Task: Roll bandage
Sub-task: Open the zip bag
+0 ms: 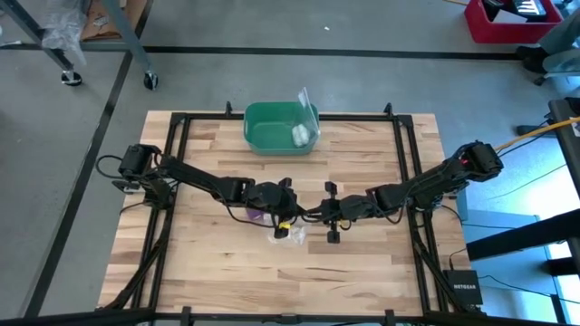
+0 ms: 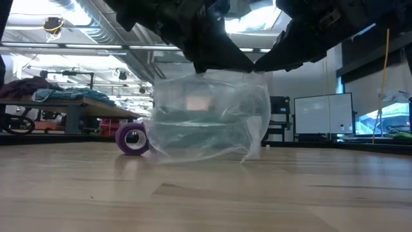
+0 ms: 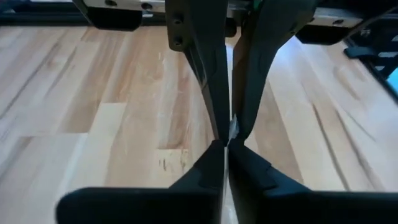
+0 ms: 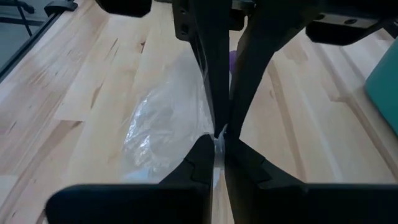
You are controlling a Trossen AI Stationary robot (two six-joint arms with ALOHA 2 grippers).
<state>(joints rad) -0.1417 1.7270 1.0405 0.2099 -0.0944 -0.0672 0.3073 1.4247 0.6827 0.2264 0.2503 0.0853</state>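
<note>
Both arms reach in over the middle of the wooden desk (image 1: 362,263) and meet at a clear plastic bag (image 2: 209,116), which serves here as the landmark. The bag hangs with its bottom on the desk and its top edge pulled up. The left pincer (image 3: 227,140) is clenched on a thin edge of the bag's film, its two fingers pressed together with only the plastic between them. The right pincer (image 4: 219,134) is likewise clenched on the bag's film, with the crumpled clear plastic spreading over the desk beyond its fingers.

The bandage (image 2: 132,138) is a small purple roll lying on its side on the desk, its open core facing the low camera. It sits just beside the bag, outside it, at the bag's lower corner on the left arm's side; whether it touches the film cannot be told. From above it shows as a purple patch (image 1: 255,215) under the left arm, next to the bag (image 1: 288,234).

Beyond the bag, at the far edge of the desk, stands a green bin (image 1: 272,127) with a small white roll (image 1: 300,135) inside it, well apart from the bag.
</note>
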